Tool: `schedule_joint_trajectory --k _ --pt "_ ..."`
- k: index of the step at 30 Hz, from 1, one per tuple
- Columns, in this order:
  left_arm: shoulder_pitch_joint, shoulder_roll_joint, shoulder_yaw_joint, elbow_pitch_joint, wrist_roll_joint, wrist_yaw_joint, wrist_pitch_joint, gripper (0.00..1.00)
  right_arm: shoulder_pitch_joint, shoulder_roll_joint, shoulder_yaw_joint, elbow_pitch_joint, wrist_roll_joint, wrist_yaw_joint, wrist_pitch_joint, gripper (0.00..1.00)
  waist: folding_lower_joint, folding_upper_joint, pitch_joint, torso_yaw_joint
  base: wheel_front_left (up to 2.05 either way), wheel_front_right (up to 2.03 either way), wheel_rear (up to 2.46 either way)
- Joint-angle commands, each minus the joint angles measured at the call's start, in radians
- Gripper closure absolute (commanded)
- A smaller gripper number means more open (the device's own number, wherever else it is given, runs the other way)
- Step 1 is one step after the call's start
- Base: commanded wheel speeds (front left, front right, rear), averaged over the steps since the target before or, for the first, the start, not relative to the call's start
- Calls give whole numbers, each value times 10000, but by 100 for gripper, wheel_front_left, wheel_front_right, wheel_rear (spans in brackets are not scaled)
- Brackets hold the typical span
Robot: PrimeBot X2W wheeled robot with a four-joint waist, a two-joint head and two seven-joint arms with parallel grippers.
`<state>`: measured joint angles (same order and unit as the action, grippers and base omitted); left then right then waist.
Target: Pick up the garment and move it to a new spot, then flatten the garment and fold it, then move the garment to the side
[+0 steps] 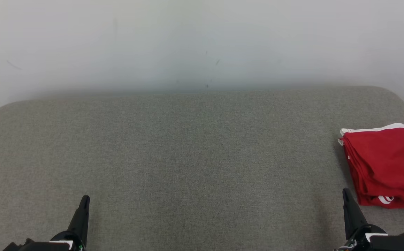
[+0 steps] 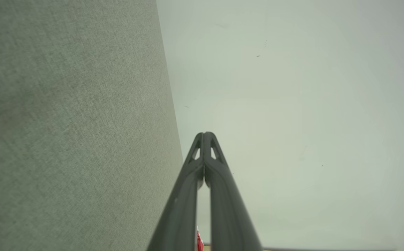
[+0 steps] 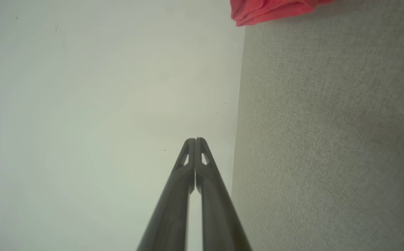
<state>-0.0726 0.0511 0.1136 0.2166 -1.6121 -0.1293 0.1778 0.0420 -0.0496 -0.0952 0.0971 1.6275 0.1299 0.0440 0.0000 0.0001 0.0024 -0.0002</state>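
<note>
Folded red garment (image 1: 383,167) lies at the grey surface's (image 1: 188,157) right edge.
It sits just right of the right gripper (image 1: 345,191); the left gripper (image 1: 85,198) is well apart. Both have fingers pressed together, holding nothing.

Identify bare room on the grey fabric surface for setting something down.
Free: the grey fabric surface from its left edge to the folded red white-trimmed garment, back to the white wall. Crowded: the right end, under that garment.
</note>
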Motion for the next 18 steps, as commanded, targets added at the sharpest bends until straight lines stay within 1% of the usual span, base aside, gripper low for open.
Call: schedule_joint_trajectory --k 1,18 --pt "-116 -17 33 -33 -75 -25 21 100 -48 -12 6 -29 27 13 30 100 0 -1 0 0 0 0 0" --pt "-116 -17 33 -34 -76 -25 20 100 -48 -12 7 -29 28 15 29 100 0 -1 0 0 0 0 0"
